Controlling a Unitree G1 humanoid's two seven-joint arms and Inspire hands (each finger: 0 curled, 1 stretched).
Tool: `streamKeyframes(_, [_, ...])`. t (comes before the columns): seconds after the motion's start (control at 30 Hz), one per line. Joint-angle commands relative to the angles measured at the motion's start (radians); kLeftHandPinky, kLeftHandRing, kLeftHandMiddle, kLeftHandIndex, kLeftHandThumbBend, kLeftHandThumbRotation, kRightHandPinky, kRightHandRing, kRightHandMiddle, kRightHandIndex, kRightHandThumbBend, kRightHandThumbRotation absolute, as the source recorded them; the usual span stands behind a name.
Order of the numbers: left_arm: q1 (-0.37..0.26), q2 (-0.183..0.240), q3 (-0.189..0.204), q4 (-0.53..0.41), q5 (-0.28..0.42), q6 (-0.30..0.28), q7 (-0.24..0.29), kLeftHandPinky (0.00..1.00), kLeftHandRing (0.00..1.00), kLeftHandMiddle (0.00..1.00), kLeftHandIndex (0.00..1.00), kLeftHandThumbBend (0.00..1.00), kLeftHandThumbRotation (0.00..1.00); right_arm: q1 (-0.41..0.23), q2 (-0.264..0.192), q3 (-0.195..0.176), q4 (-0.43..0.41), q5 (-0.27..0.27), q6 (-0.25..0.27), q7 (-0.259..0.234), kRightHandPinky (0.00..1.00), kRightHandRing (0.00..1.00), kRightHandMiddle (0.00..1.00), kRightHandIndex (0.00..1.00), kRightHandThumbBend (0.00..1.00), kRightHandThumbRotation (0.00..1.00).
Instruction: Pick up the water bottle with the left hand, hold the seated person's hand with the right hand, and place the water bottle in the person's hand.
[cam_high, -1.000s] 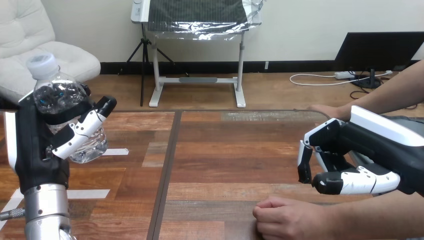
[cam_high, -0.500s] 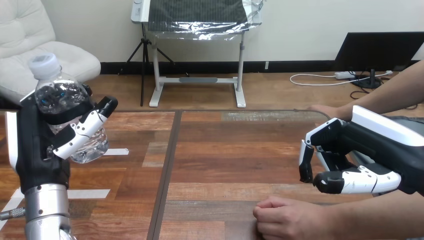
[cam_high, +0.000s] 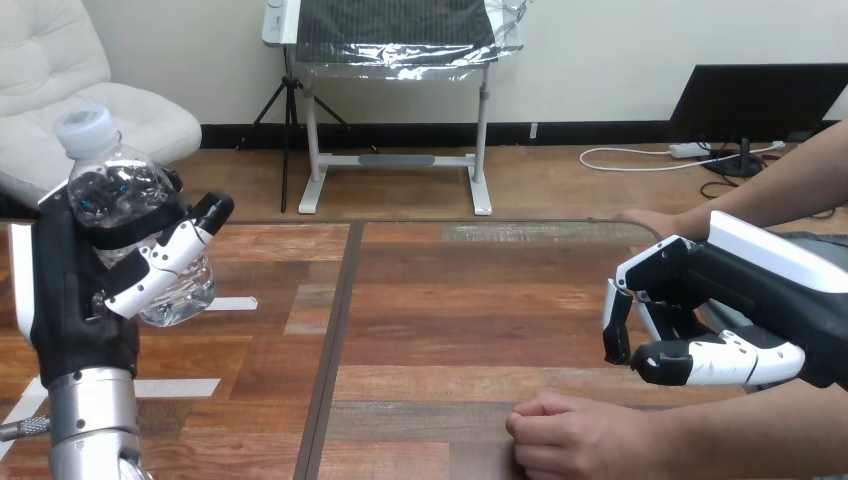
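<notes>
Water bottle, clear with a white cap, stands upright, raised above the left side of the wooden table, with the left hand curled round it. At the right, the right hand hovers closed, holding nothing, between the person's near hand, closed in a fist on the table, and the person's far hand.

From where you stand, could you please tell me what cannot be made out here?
Head view:
1. water bottle: its middle is covered by the left hand.
2. person's far hand: mostly hidden behind the right hand; contact between them is unclear.
3. person's near hand: cut off by the bottom edge.
</notes>
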Motion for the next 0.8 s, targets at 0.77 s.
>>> streamKeyframes(0.77, [-0.041,0.003,-0.005,-0.057,-0.004,-0.01,-0.001,0.24,0.29,0.34,0.4,0.59,0.0,-0.118,0.032,0.049,0.099,-0.086,-0.028,-0.07,0.06,0.09,0.16,0.39,1.0,1.0])
